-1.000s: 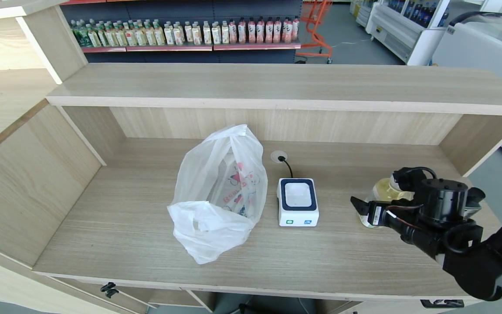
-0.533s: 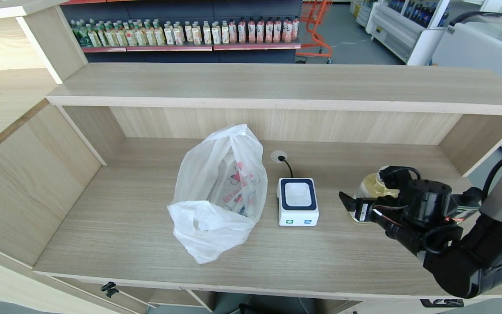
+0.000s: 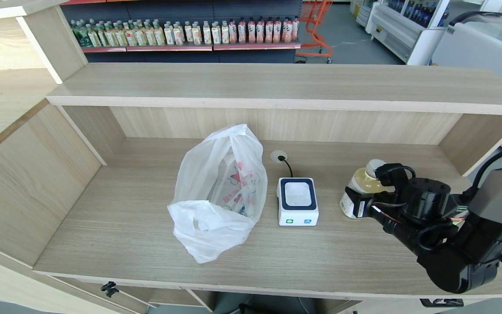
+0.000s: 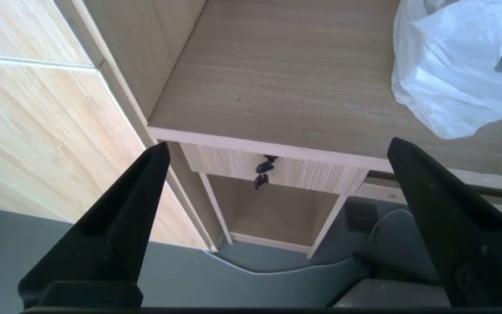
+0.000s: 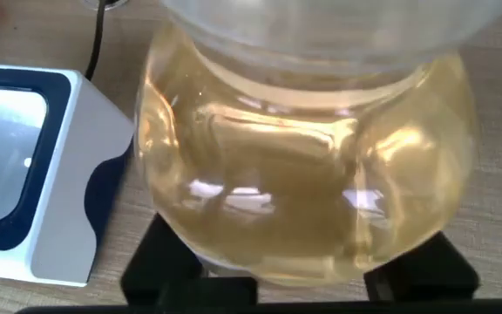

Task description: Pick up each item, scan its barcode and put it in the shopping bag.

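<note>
Right claw (image 3: 357,201) clamped low on the clear plastic bottle of yellow liquid (image 3: 363,183), bottle upright! Just to the claw's left sits the white-and-navy box scanner (image 3: 298,201) on the wooden bench (image 3: 124,226), with the white plastic shopping bag (image 3: 216,192) farther left. Left claw (image 4: 277,218) spread apart off the bench's front edge.

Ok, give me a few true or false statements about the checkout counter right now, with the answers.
1. The bottle is held in the right gripper. True.
2. The bag lies on the scanner's right. False: it lies on its left.
3. The bag is blank. False: a print shows on it.
4. The left gripper is open. True.
5. The scanner's cable runs to a hole in the counter. True.
</note>
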